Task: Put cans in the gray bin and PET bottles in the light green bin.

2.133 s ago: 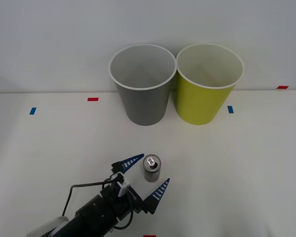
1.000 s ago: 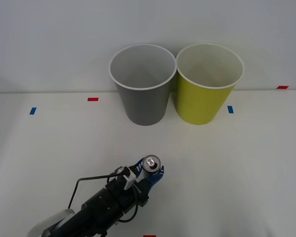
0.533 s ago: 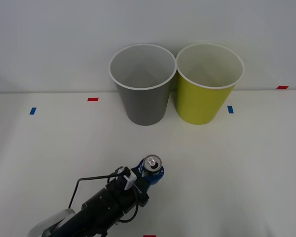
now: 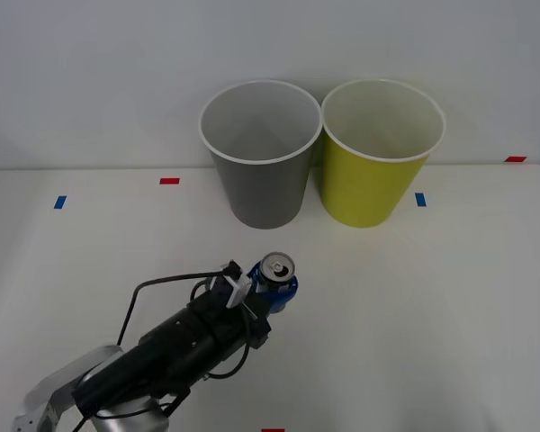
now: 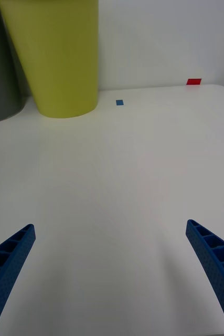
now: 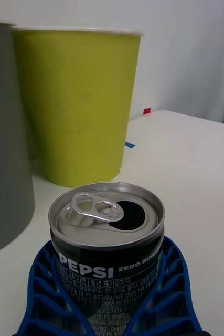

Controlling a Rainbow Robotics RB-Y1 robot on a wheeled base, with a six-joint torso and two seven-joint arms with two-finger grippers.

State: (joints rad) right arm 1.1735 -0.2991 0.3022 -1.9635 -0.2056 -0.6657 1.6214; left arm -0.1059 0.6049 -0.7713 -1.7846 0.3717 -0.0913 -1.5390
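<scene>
The can (image 4: 276,273) was held clamped upright in the left gripper (image 4: 272,290), best kept level and carried clear above the gray bin's (image 4: 259,162) rim, while the right gripper (image 5: 112,273) was left spread open.

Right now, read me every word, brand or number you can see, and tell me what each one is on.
"PEPSI": on the can held in the left end effector.
"ZERO SUGAR": beside it on the same can, partly hidden at the edge.
Small print below the brand: too small to read.
Gray bin, light green bin: no lettering.
Red and blue tape marks on the table: no text.
</scene>
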